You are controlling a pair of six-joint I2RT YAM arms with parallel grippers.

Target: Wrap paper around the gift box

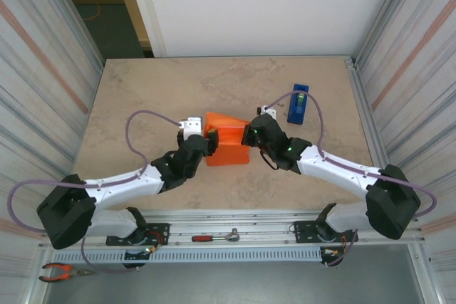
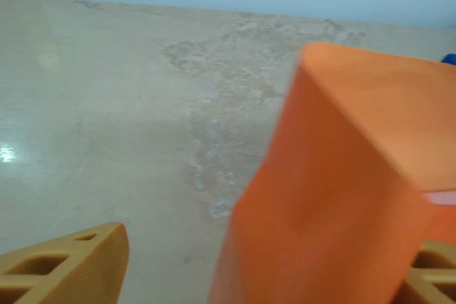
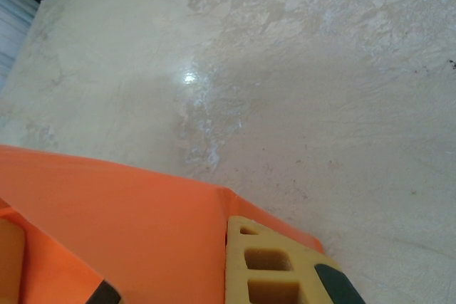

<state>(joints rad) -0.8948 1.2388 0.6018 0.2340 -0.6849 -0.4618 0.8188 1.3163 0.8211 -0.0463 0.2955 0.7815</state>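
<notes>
The orange paper [image 1: 226,140] stands folded up into a tent-like shape at the middle of the table, and both grippers meet it from either side. My left gripper [image 1: 207,142] is at its left edge, jaws open; in the left wrist view the paper [image 2: 342,190] lies against the right finger [image 2: 431,275], with a gap to the left finger [image 2: 71,268]. A thin pale pink strip of the gift box [image 2: 442,198] peeks out under the fold. My right gripper [image 1: 249,135] is shut on the paper [image 3: 128,226], whose sheet drapes over one finger beside the tan finger [image 3: 278,261].
A blue tape dispenser [image 1: 298,105] stands at the back right, close behind the right arm. A red-handled tool [image 1: 214,236] and pliers [image 1: 60,270] lie on the frame below the table edge. Corrugated walls close in both sides.
</notes>
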